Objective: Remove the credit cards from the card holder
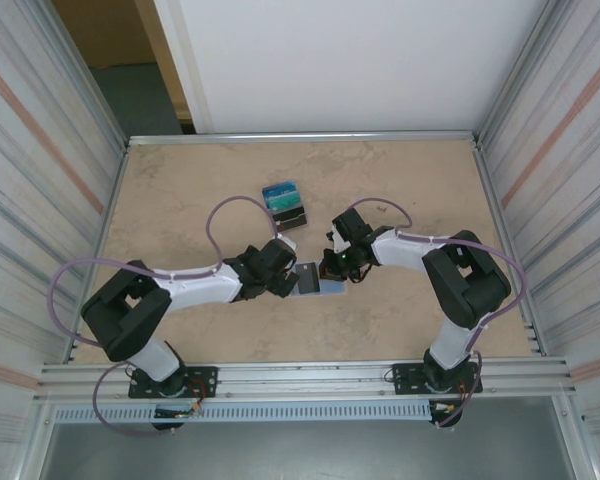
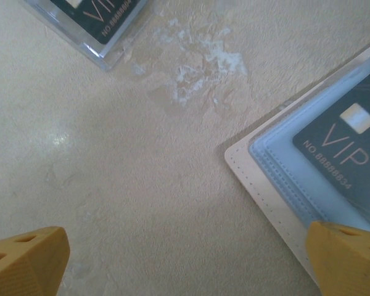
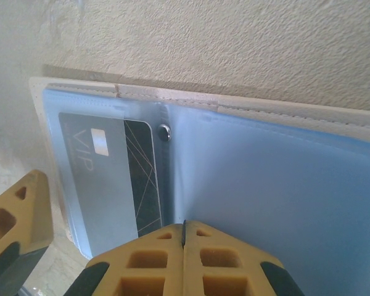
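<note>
The card holder [image 1: 326, 286] lies open on the table between both grippers, its pale-blue lining [image 3: 265, 179] facing up inside an off-white rim. A dark VIP credit card [image 3: 108, 176] sits in its left pocket under the clear film, also visible in the left wrist view [image 2: 345, 145]. My right gripper [image 3: 184, 229] is shut, its tips resting on the lining beside the fold and snap [image 3: 164, 131]. My left gripper [image 2: 188, 262] stands wide open over bare table at the holder's [image 2: 268, 185] corner, with its right fingertip [image 2: 348, 259] over the holder's edge. More cards [image 1: 285, 203] lie farther back.
Among those cards farther back, one dark VIP card in a clear sleeve [image 2: 95, 24] lies just beyond my left gripper. Metal rails and ribbed walls [image 1: 40, 200] fence the table on all sides. A scuffed white patch [image 2: 203, 68] marks the tabletop.
</note>
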Available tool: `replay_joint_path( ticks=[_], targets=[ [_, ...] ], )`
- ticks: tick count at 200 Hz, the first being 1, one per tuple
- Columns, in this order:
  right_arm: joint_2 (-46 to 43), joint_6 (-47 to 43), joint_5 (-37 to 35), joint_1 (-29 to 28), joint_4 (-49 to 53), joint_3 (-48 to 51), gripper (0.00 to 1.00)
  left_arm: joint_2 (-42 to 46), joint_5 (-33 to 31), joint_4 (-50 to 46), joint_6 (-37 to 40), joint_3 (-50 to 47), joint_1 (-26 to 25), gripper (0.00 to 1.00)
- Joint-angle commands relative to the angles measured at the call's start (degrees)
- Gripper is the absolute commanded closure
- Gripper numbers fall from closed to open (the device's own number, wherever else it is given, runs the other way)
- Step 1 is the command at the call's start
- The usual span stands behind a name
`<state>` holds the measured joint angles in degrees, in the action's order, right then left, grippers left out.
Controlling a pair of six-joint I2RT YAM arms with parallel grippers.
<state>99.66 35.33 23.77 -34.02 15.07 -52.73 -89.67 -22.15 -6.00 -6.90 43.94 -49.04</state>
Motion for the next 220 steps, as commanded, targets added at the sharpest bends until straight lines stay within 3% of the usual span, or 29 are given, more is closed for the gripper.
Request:
replay_joint_path(
  ticks=[1,78,220],
  targets=[
    [-2.3,-0.8,-0.8,0.3,1.3,-1.5,1.00,2.7,-0.8,-0.9,1.1,2.0,-0.5,0.01],
    [-4.8,0.9,-0.2,0.4,-0.2,0.1,0.93,-2.0,-1.5,1.4,4.6,4.3,-0.5,0.01],
    [-2.8,4.6,4.1,0.7,-5.6,3.2,0.85,-4.5,-1.1,-1.2,2.7,2.6,-0.6,0.01]
  ],
)
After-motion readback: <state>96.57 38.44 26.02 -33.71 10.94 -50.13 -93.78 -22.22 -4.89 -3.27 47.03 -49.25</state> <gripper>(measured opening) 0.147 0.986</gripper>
